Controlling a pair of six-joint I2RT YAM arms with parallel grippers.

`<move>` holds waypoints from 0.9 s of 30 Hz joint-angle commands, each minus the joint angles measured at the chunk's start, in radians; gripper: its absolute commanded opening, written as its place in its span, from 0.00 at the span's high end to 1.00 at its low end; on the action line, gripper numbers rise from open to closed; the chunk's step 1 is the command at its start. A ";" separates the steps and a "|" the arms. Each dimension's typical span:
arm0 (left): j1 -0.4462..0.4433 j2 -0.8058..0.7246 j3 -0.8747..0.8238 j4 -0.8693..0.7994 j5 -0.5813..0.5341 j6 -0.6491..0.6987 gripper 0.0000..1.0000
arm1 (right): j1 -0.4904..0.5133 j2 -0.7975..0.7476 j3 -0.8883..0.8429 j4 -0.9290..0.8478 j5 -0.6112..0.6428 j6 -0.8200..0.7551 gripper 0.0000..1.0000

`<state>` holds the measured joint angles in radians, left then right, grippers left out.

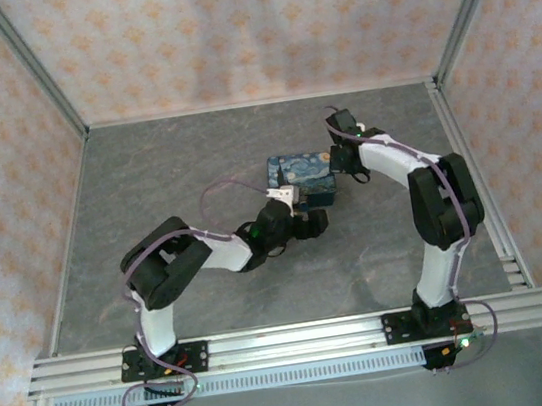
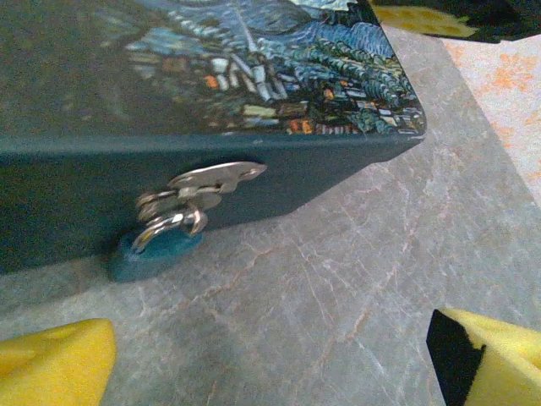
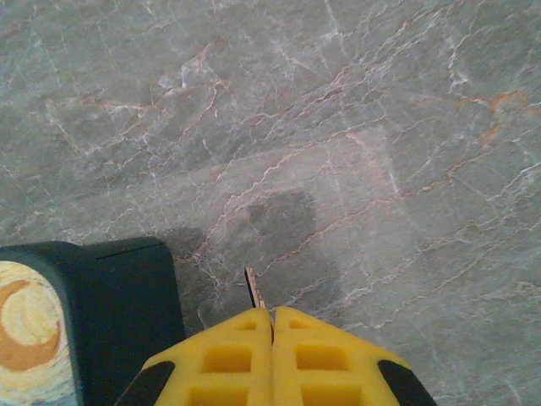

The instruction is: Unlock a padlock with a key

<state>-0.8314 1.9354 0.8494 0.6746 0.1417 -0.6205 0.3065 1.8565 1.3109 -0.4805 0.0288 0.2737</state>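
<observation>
The padlock (image 2: pixel 157 247), with a teal body and a silver shackle, hangs from the metal hasp (image 2: pixel 213 179) on the front wall of the dark-blue painted box (image 2: pixel 254 68) and rests on the table. My left gripper (image 2: pixel 270 368) is open just in front of it, one yellow finger (image 2: pixel 51 364) at each side and nothing between them. My right gripper (image 3: pixel 272 315) is shut on the key (image 3: pixel 253 286), whose thin toothed blade sticks out past the tips. It hovers over the table beside the box's corner (image 3: pixel 101 313). From above, the left gripper (image 1: pixel 306 223) is at the box's near side and the right gripper (image 1: pixel 348 160) at its right end.
The box (image 1: pixel 300 178) sits mid-table on the grey marbled surface (image 1: pixel 166 177). Patterned walls and aluminium frame rails enclose the table. The right gripper's yellow tip (image 2: pixel 423 19) shows past the box's far corner in the left wrist view.
</observation>
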 commanded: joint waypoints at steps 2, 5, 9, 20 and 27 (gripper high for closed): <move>-0.016 0.082 0.048 0.042 -0.067 0.071 0.03 | 0.006 0.027 -0.008 0.034 -0.037 0.012 1.00; -0.025 0.095 0.061 0.045 -0.109 0.141 0.03 | 0.017 0.045 0.005 0.037 -0.042 0.000 1.00; -0.042 0.103 0.081 0.019 -0.176 0.209 0.02 | 0.029 0.078 0.030 0.045 -0.051 -0.010 1.00; -0.054 -0.017 -0.025 -0.026 -0.284 0.251 0.03 | 0.042 0.130 0.082 0.051 -0.063 -0.007 1.00; -0.006 -0.121 -0.070 -0.095 -0.218 0.265 0.02 | 0.056 0.129 0.097 0.045 -0.064 -0.004 1.00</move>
<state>-0.8616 1.8450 0.7940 0.6231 -0.0822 -0.3893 0.3450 1.9789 1.3846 -0.4290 -0.0341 0.2691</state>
